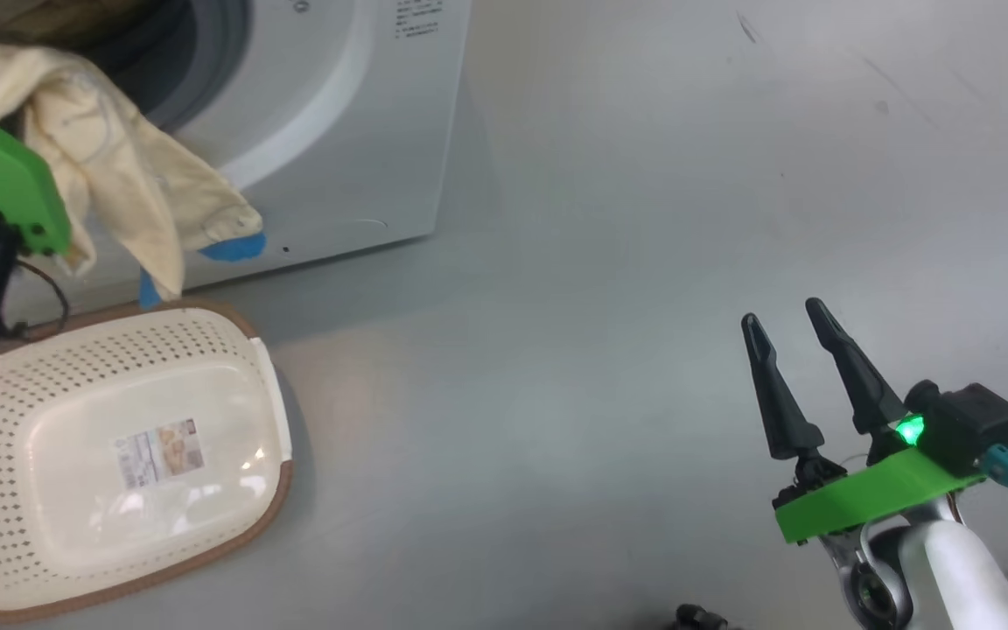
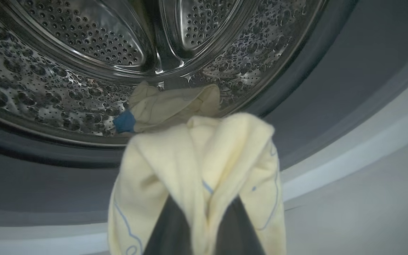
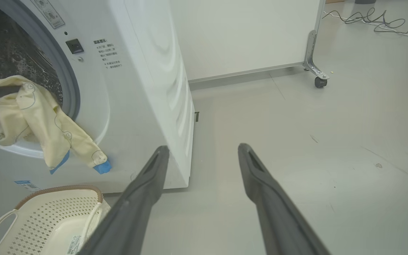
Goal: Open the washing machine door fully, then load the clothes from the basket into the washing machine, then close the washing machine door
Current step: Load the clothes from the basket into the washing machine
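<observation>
The white washing machine (image 1: 338, 131) (image 3: 136, 88) stands with its opening uncovered; its door is out of view. My left gripper (image 2: 204, 209) is shut on a cream-yellow garment (image 2: 204, 159) at the grey gasket, just before the steel drum (image 2: 66, 88). The garment (image 1: 128, 175) (image 3: 37, 117) droops over the machine's front, blue cuffs hanging down. Another piece of the clothes (image 2: 168, 106) lies inside the drum. The cream basket (image 1: 75, 376) (image 3: 48, 216) sits on the floor below, with nothing in it. My right gripper (image 1: 782, 313) (image 3: 204, 148) hovers open over bare floor, far right of the machine.
A white panel on a castor (image 3: 319, 81) stands behind the machine. Cables (image 3: 377, 21) lie on the floor at the far right. Grey floor (image 1: 600, 306) stretches open to the right of the machine and basket.
</observation>
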Robot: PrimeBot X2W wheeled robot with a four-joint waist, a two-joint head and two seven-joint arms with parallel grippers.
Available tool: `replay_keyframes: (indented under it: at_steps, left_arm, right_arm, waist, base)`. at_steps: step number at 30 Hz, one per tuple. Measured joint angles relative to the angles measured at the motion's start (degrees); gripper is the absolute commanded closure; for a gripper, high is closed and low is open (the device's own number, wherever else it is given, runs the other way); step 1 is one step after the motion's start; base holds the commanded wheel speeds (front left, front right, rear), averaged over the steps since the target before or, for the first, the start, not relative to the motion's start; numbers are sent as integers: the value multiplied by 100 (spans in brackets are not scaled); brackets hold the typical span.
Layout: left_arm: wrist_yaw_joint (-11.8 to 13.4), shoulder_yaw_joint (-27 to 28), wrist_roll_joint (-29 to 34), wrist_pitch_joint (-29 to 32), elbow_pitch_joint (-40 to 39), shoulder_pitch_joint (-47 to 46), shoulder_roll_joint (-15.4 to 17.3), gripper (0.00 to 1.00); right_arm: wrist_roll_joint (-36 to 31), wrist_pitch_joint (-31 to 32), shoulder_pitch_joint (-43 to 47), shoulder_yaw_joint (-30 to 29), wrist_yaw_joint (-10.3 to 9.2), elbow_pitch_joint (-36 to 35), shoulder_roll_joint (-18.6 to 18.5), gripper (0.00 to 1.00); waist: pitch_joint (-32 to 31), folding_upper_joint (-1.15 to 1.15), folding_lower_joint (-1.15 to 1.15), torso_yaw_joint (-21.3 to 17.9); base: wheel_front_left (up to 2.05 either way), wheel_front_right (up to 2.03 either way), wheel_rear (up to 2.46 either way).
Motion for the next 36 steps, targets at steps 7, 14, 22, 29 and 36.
replay_keyframes:
  at_steps: [7,14,22,29,36]
  left_arm:
    - [-24,-37,-136,603,119,-1065,628,100]
    - [-24,115,-231,-97,105,-1754,1044,100]
    - [655,339,167,-1938,213,-2591,1322,100]
    - [722,341,207,-2076,824,-2704,1220,0]
    - [501,238,66,-2124,1292,-2655,832,0]
  right_arm:
    - [226,-189,-395,249,0,129,1,0]
    - [333,-196,-508,480,0,171,5,0]
    - [341,-202,-525,582,0,83,9,0]
    - [330,-220,-524,550,0,58,10,0]
    - [257,-220,-525,505,0,55,11,0]
  waist:
    - [693,0,1,-515]
    - [1191,0,1,-959]
    - [1465,0,1,-1199]
    - [1491,0,1,-1063]
    - [1409,0,1,-831]
  base:
    - [0,0,0]
    - [0,0,0]
    - [0,0,0]
    - [0,0,0]
    - [0,0,0]
